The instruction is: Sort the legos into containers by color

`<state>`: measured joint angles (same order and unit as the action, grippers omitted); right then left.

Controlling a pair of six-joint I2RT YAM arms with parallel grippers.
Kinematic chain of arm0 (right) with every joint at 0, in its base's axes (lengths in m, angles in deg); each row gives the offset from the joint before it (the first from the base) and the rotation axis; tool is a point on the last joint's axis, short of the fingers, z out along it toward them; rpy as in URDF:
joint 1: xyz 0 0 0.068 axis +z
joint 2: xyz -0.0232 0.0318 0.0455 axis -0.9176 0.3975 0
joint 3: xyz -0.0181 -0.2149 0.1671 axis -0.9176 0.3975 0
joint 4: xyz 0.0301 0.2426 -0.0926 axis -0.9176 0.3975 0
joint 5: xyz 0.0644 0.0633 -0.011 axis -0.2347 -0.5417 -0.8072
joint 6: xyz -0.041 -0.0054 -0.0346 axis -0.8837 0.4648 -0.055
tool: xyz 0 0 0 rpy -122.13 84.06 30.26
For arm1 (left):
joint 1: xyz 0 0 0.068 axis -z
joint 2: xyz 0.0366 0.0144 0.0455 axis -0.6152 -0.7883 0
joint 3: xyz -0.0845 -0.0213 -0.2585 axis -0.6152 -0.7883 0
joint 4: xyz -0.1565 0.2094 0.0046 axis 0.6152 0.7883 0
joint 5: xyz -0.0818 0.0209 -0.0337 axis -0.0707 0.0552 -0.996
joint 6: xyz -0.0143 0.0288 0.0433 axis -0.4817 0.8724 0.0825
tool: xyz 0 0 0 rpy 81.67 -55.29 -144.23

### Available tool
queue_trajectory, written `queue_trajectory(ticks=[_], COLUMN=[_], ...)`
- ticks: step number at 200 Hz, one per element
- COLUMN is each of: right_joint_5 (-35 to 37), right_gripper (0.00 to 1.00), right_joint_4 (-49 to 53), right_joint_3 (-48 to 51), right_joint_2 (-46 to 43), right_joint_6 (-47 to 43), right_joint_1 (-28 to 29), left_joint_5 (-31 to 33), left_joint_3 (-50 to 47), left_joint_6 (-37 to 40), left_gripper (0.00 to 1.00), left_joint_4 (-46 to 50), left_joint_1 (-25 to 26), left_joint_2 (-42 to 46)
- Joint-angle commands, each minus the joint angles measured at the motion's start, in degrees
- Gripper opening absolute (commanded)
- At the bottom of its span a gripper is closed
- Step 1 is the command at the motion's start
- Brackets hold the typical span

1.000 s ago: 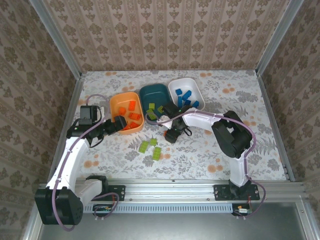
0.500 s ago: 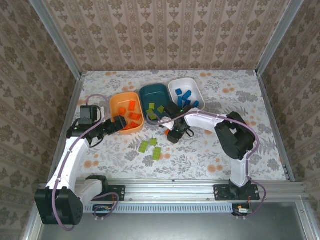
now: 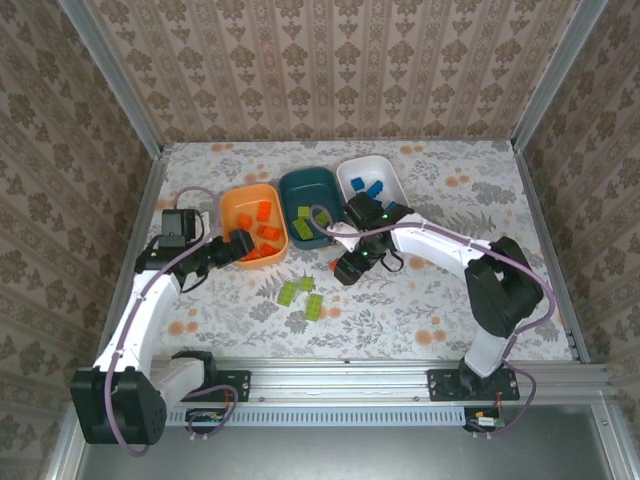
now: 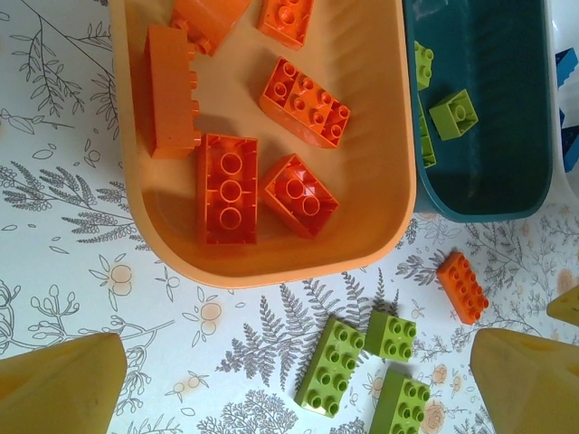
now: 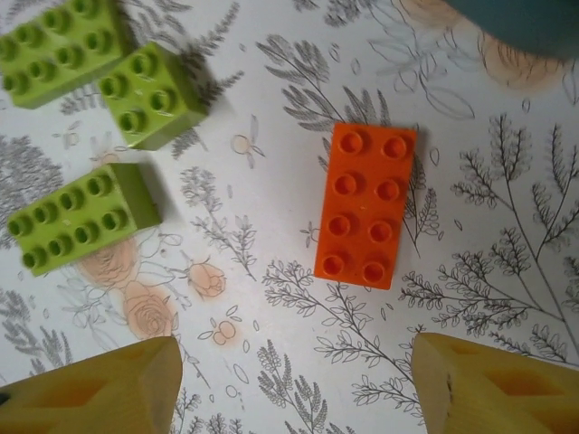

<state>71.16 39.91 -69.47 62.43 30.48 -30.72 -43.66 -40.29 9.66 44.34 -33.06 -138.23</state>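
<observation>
My right pincer [image 5: 294, 362] spread over orange lego [image 5: 366, 206], studs up on surface [image 5: 271, 108]; left pincer [image 4: 298, 362] spread near orange dish [image 4: 262, 271].

Location type: a robot test cell in a lab, dressed to look like a domestic room.

Evidence:
- Aluminium frame posts [image 3: 108, 75] run up the far corners. Between them sit flat wall panels [image 3: 330, 60] faced with damask wallpaper.
- The table [image 3: 450, 300] has a floral-print surface.
- An aluminium rail [image 3: 350, 378] runs along the near edge. The left arm [image 3: 140, 305] and the right arm [image 3: 430, 240] are bolted to it.
- Purple cables [image 3: 190, 190] run exposed along both arms.
- Three plastic dishes [image 3: 235, 200] and toy bricks [image 3: 313, 305] lie on the table.
</observation>
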Motion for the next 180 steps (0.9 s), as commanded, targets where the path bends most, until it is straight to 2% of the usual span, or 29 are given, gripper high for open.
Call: queue_trajectory(ticks=[1, 32, 72, 139, 161, 180], right_joint_5=[3.9, 7.4, 8.1, 11.1, 11.1, 11.2], right_gripper=[0.72, 0.76, 0.76, 0.69, 0.65, 0.52], right_joint_4=[6.8, 8.0, 8.9, 9.4, 9.7, 10.1], right_joint_3=[-5.6, -10.6, -13.8, -16.1, -16.5, -16.8], right_joint_2=[6.5, 12.5, 16.7, 20.3, 21.1, 21.2], right_joint_6=[1.5, 2.5, 2.7, 2.3, 3.1, 3.2], right_joint_1=[-0.2, -0.2, 0.3, 2.9, 2.9, 2.9], left_joint_5=[-0.8, -0.5, 0.0, 0.0, 0.0, 0.0], left_joint_3=[0.0, 0.5, 0.7, 0.9, 0.9, 0.9], left_joint_6=[0.5, 0.8, 1.3, 1.6, 1.7, 1.7], left_gripper=[1.0, 1.0, 1.0, 1.0, 1.0, 1.0], left_joint_4=[-1.0, -0.2, 1.0, 1.0, 1.2, 1.2], left_joint_1=[0.5, 0.6, 0.4, 0.4, 0.4, 0.4], left_joint_2=[-0.2, 0.0, 0.2, -0.5, -0.5, -0.4])
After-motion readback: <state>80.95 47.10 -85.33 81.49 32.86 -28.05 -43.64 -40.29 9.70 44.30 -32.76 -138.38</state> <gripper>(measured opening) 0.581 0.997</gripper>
